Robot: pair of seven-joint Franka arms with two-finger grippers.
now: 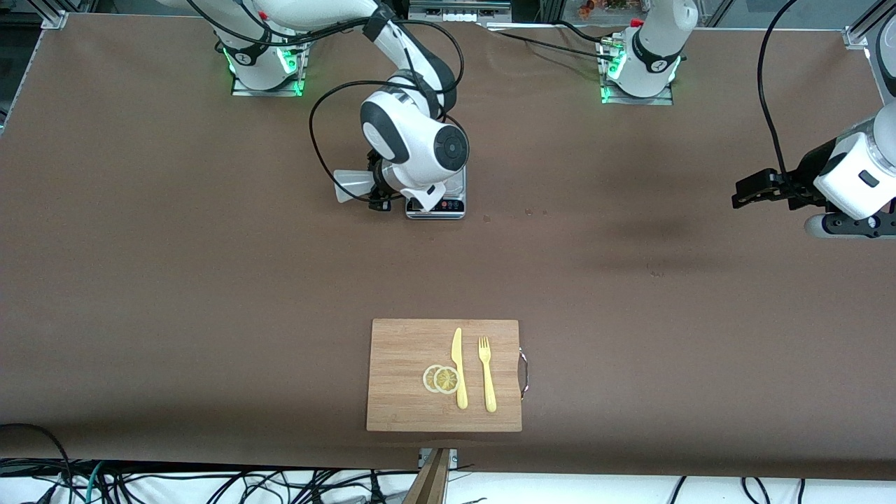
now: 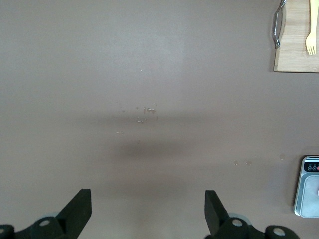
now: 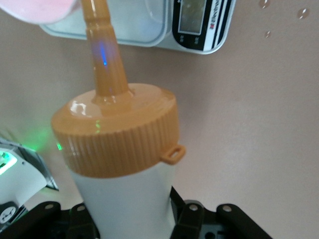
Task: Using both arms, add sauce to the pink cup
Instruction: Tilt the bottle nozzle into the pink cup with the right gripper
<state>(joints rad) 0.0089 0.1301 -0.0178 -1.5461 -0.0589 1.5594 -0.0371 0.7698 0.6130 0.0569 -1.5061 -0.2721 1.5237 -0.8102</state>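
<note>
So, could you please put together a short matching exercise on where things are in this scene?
Things:
1. sauce bottle
2. lemon slices
3. left gripper
4. kitchen scale

Descriptions:
A. open over bare table, waiting
B. on the cutting board, beside the knife
C. held by the right gripper, nozzle tipped toward the pink cup
D. on the table under the right arm's wrist

Pairs: 1-C, 2-B, 3-A, 4-D

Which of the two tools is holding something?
The right tool, over the scale, grips the sauce bottle; the left tool is open and empty.
</note>
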